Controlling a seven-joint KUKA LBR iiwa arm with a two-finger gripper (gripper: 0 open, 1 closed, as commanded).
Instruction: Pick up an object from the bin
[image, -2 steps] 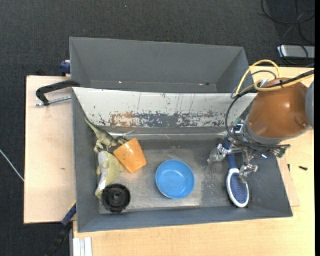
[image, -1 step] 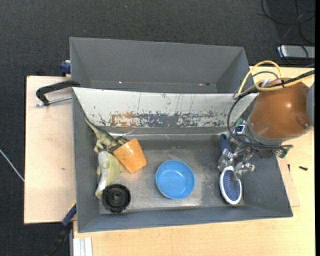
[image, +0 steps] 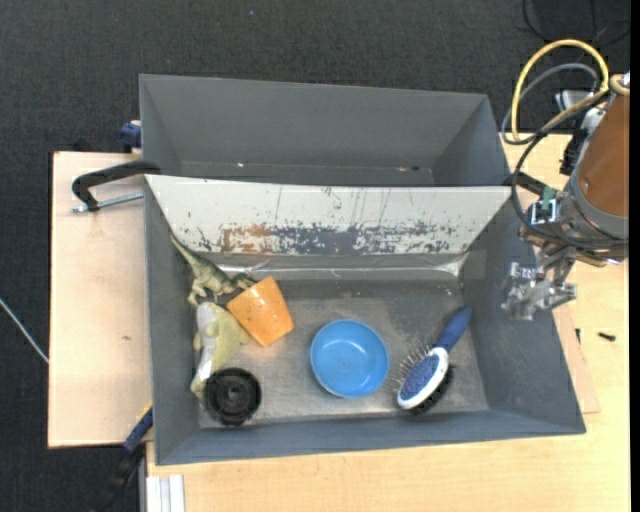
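Presently, in the camera view, the grey metal bin (image: 300, 120) stands on a pale wooden bench (image: 400, 485). The arm enters from the right, with its orange cover (image: 610, 170) and looped cables (image: 552, 70) outside the bin's right rim. The claw (image: 537, 285) hangs over the bin's sloping right wall, just inside that rim and clear of the floor. Whether the claw is apart or together cannot be told.

Nearest item: a hairbrush (image: 428, 372) with a blue handle and a white-rimmed oval head. It lies on the floor at the right front, and its handle points up and right toward the claw. The claw sits up and to the right of the handle tip, apart from it.

Further items, all well apart from the claw:
- A blue bowl (image: 348, 358) sits upright just left of the brush head.
- An orange cup (image: 262, 311) lies tipped at left centre.
- A greenish toy dinosaur (image: 208, 282) and a pale limp item (image: 218, 338) lie against the left wall beside the cup.
- A black round disc (image: 232, 392) lies in the front left corner.
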